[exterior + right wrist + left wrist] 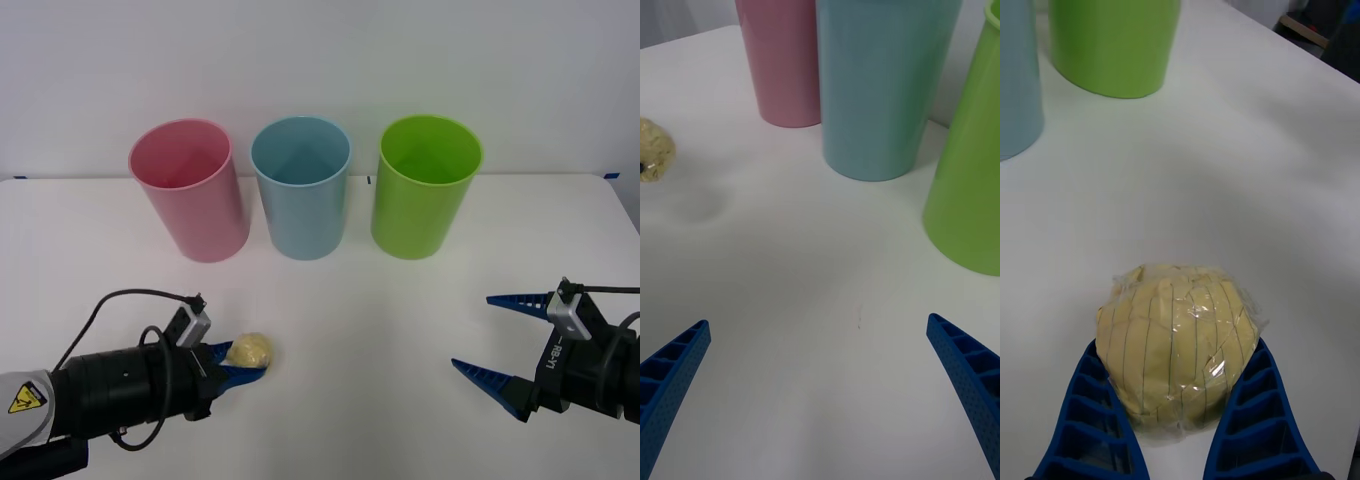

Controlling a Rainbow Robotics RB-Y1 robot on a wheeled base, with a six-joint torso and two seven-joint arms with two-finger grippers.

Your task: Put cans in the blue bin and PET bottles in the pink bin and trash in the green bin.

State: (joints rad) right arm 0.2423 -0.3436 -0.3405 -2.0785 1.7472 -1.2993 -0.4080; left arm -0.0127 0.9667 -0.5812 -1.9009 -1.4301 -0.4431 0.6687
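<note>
My left gripper [243, 366] is shut on the trash [250, 350], a crumpled pale-yellow ball in clear wrap, low over the near left of the table. The blue fingers [1251, 405] press the trash [1176, 352] from both sides. The pink bin [190, 190], blue bin [300, 190] and green bin [425, 190] stand upright in a row at the back, left to right. My right gripper [472, 332] waits open over the near right of the table with nothing between its fingers. Cans and PET bottles are out of view.
The white table [360, 320] has open surface between the grippers and the bins. From the right wrist view the green bin [974, 187] is nearest, then the blue bin [880, 82] and pink bin [782, 60], with the trash [655, 150] off to the side.
</note>
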